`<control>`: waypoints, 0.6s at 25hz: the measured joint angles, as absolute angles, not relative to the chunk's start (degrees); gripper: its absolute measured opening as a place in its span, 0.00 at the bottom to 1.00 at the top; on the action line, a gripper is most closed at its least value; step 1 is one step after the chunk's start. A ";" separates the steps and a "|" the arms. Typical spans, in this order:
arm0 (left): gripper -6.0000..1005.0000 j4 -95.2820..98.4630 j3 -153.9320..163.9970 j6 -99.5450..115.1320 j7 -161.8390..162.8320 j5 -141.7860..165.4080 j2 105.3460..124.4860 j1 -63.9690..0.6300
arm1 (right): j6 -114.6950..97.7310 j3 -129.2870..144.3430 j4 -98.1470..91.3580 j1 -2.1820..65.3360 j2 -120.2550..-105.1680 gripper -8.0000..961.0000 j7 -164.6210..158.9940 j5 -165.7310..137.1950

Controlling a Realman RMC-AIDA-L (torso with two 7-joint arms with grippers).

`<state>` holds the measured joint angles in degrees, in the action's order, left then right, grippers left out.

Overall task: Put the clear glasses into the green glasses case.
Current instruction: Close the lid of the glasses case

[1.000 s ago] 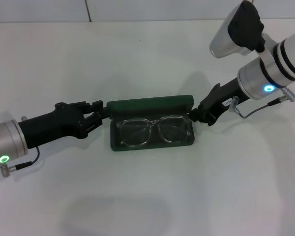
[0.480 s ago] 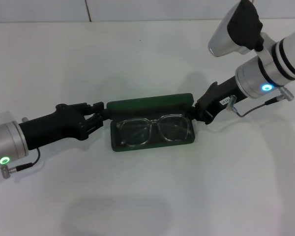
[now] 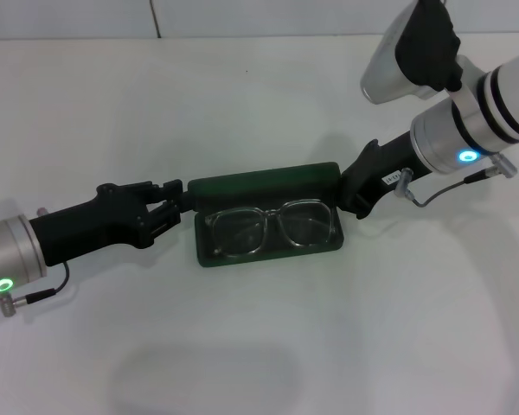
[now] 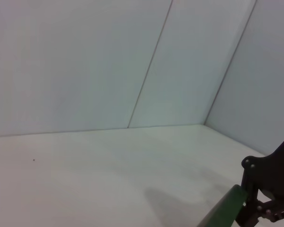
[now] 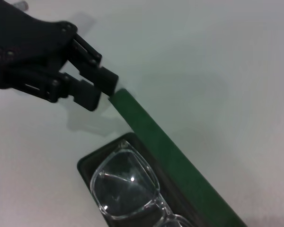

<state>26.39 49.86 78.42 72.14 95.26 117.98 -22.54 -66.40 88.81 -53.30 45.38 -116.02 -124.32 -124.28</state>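
Observation:
The green glasses case (image 3: pixel 209 257) lies open mid-table, its lid (image 3: pixel 264 183) standing up along the far side. The clear glasses (image 3: pixel 271 227) rest inside the tray, lenses up, also seen in the right wrist view (image 5: pixel 128 182). My left gripper (image 3: pixel 175 203) is at the lid's left end; the right wrist view shows it open (image 5: pixel 98 90), one fingertip (image 5: pixel 108 79) next to the lid's corner (image 5: pixel 117 96). My right gripper (image 3: pixel 344 194) is against the lid's right end. The left wrist view catches only the lid's edge (image 4: pixel 223 212).
The case sits on a plain white table (image 3: pixel 259 346) with a white wall (image 4: pixel 109 61) behind it. Both arms reach in low from the sides, the right arm's big silver wrist (image 3: pixel 467 130) raised above the table's far right.
My right gripper has shifted slightly up and to the left against the lid's end, and the lid has tipped a little. The left gripper has hardly moved.

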 joint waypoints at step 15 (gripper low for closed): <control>0.30 28.26 48.56 82.32 73.72 94.24 117.47 -21.88 | -72.11 87.44 -77.81 29.80 -115.71 0.01 -128.64 -127.23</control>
<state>28.26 48.56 82.32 73.72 94.24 117.47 -21.88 -72.12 87.44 -77.81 29.80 -115.71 -128.64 -127.23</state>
